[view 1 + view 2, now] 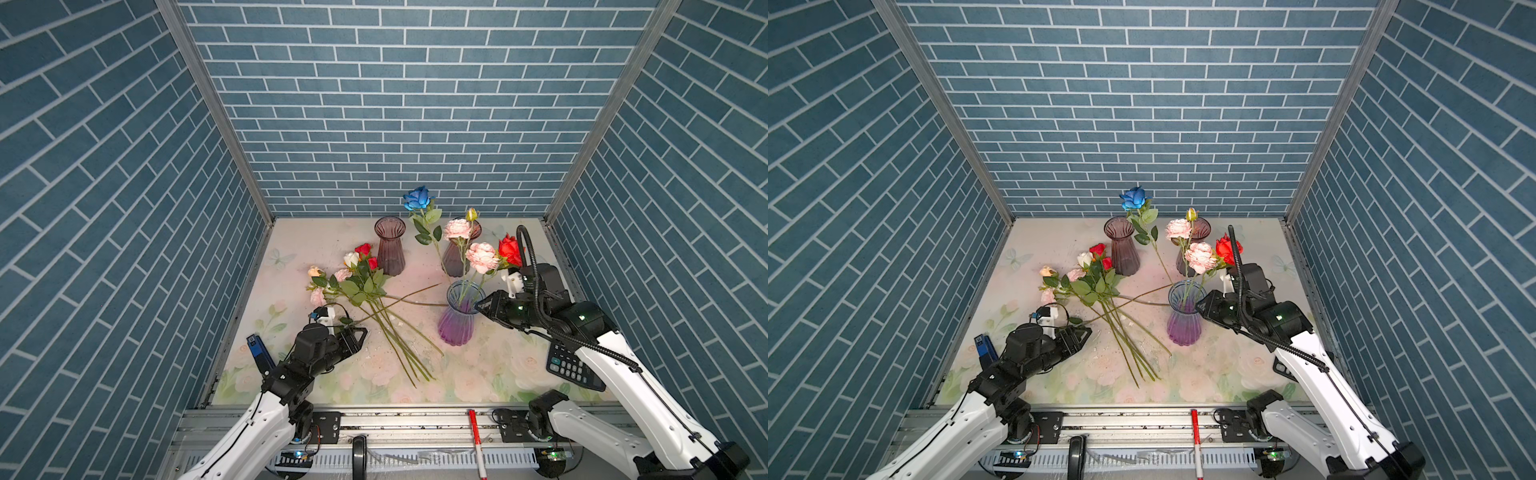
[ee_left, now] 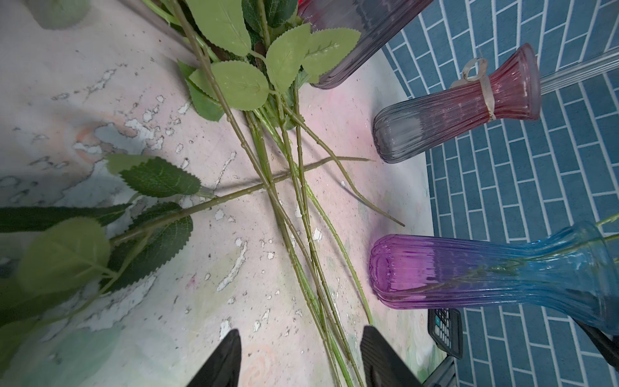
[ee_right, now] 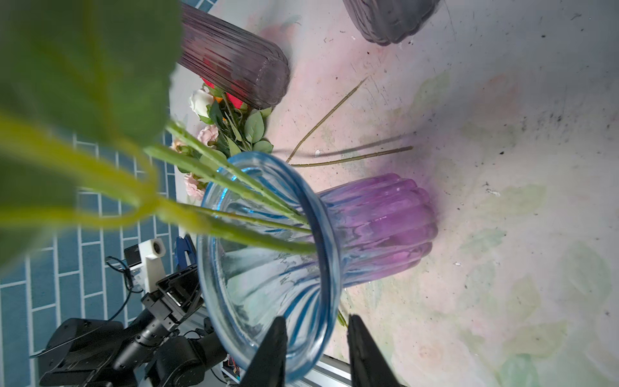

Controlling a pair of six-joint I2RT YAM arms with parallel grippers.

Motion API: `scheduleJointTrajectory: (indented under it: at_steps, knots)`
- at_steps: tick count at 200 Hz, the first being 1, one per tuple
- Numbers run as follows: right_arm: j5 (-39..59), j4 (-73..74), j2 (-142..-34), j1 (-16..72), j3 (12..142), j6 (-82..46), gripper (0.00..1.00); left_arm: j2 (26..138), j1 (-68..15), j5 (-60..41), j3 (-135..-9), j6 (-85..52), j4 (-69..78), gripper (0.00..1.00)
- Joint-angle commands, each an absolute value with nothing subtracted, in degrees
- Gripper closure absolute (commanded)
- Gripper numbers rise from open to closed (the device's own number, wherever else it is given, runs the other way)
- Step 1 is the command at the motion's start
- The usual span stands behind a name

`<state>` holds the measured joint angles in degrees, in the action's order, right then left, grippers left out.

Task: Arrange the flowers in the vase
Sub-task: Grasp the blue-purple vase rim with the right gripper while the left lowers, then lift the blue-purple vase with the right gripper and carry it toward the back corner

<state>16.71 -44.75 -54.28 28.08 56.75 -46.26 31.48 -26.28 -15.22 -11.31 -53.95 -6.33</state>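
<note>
Fingers of the left gripper stand apart and grip nothing. They sit low beside the stems of the loose flowers, toward the left edge of the surface. Fingers of the right gripper are likewise apart, with the rim of the blue-and-purple vase passing between them; a sliver of surface shows between the outer finger and the glass. Vases: 3, all upright. The blue-and-purple one stands right of centre, and 2 smoky purple vases stand nearer the far edge. Blooms standing in the blue-and-purple vase: 1 blue rose, 2 pink peonies, 1 red rose, 1 closed bud. The loose flowers lie fanned left of centre, heads toward the left edge; blooms counted are 2 red, 1 white, 2 pink, 1 peach. Calculator: 1, near right corner, partly under the right arm, key legends too small to read. White band around one smoky vase's neck, lettering not legible.
</note>
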Motion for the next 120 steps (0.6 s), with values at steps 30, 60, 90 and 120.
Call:
scheduleJointTrajectory:
  at_steps: [30,60,90,120]
  knots:
    - [9.5,-42.6,-54.7,31.4,55.4,-54.5,0.69,30.5,-25.5,-15.2,-10.3,-53.0,-7.5,0.41]
    - [6.8,-42.7,-55.4,33.5,56.6,-56.8,0.7,30.2,-25.4,-15.3,-10.1,-53.0,-7.6,0.41]
    - [5.6,-44.8,-58.6,35.3,59.4,-56.9,0.75,29.9,-25.3,-15.4,-10.1,-53.0,-7.6,0.41]
    - [1.7,-46.7,-60.8,37.2,60.6,-56.9,0.76,29.4,-25.1,-15.5,-9.9,-53.1,-7.7,0.41]
